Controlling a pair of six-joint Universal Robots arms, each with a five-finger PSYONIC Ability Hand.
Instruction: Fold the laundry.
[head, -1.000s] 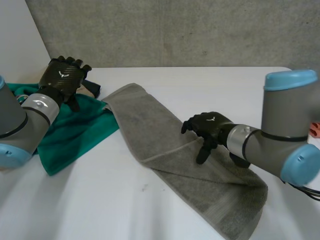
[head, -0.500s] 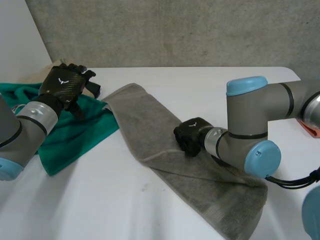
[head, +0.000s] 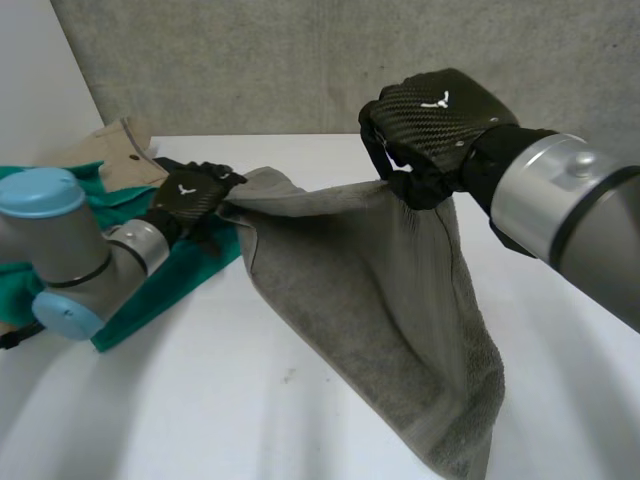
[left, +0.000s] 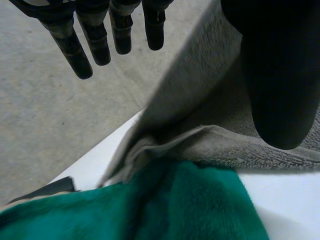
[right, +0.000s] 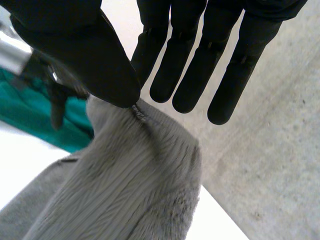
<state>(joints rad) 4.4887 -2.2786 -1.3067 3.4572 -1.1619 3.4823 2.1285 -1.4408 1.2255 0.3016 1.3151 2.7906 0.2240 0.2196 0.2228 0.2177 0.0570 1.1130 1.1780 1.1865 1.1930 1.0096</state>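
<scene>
Up off the table (head: 200, 400) since a second ago: most of the towel (head: 400, 290), then flat, now hung as a sheet from the right hand (head: 435, 125), itself risen from the towel's middle. Swung in off the green cloth (head: 175, 285) to the towel's far corner: the left hand (head: 190, 195).

Nearest, at 5 o'clock: the towel's low end, slumped on the table. Above, toward 1 o'clock: right hand high over the table, grasping the towel's top edge. Seen from the right wrist: thumb (right: 85, 55) pressing a ridge of cloth against near-straight fingers (right: 190, 75), a pinch and no fist.

Farther, at 10 o'clock: left hand at the towel's corner where it overlaps the green cloth. Seen from the left wrist: fingers (left: 95, 40) straight and spread, clear of the cloth; thumb (left: 280, 80) over the towel edge; released, nothing gripped. Beyond, at 11 o'clock: beige cloth (head: 110, 145).

Looks like the opening step: shaking the towel out for a first fold. Next move probably calls for the left hand to close on its corner, then both hands to pull the edge taut and lay it level without dragging the green cloth along.
</scene>
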